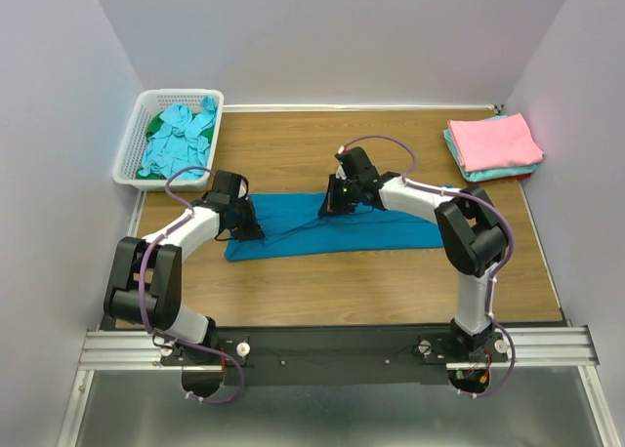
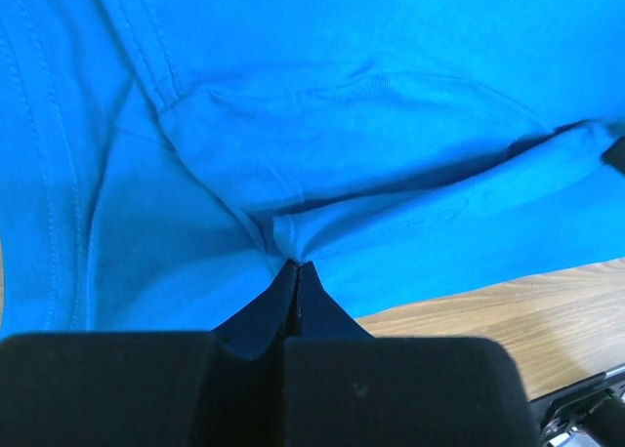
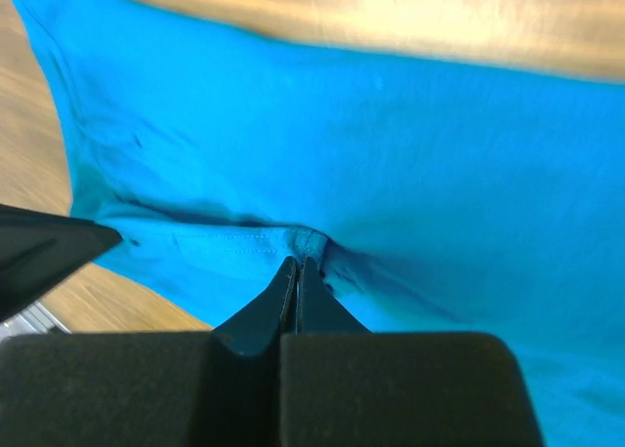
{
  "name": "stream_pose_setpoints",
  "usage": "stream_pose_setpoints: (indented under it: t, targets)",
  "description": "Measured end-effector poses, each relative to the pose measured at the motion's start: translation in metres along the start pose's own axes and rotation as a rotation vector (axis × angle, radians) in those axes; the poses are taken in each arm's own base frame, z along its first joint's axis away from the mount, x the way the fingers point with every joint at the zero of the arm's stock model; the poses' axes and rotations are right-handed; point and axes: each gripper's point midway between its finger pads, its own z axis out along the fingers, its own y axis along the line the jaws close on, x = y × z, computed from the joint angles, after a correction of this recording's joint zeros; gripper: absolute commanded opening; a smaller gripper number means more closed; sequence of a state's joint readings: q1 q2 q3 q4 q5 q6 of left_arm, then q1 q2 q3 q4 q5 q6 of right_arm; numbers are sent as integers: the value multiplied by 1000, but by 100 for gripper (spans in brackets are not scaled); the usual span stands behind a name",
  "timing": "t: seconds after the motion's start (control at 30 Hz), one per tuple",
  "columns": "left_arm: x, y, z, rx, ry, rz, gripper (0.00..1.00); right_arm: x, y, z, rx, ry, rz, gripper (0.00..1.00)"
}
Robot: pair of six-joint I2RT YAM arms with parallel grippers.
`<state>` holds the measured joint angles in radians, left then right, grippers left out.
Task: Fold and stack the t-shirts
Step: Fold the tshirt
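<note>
since the left gripper (image 2: 296, 268) is pinched fully shut on a bunched fold of the teal-blue t-shirt (image 1: 391, 227) and the right gripper (image 3: 296, 264) likewise on its stitched hem, lift both together, cloth taut, so the fold lands square. shirt lies mid desk (image 1: 293, 291). only top view shows pink t-shirt (image 1: 493, 140) stack, far right corner, and white basket (image 1: 132, 159), far left; only wrist views show the pinches.

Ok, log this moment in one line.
left gripper: shut on teal-blue t-shirt | right gripper: shut on teal-blue t-shirt | folded stack: far right, pink on top
</note>
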<state>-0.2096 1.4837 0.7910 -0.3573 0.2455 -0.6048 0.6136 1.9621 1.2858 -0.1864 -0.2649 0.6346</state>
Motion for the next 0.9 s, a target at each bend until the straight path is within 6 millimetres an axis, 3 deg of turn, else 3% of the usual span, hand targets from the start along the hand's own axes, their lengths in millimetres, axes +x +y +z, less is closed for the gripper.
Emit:
stream_pose_setpoints:
  t: [0.27, 0.63, 0.77, 0.9]
  targets:
    - [-8, -1, 0, 24, -22, 2, 0, -26, 15, 5, -34, -34, -10, 1]
    - [-14, 1, 0, 26, -40, -6, 0, -24, 14, 21, -40, 4, -11, 5]
    - [-16, 1, 0, 27, -48, -8, 9, -22, 12, 21, -34, 10, -11, 18]
    - [-18, 0, 0, 30, -55, -8, 35, -24, 8, 21, -26, 9, -12, 28]
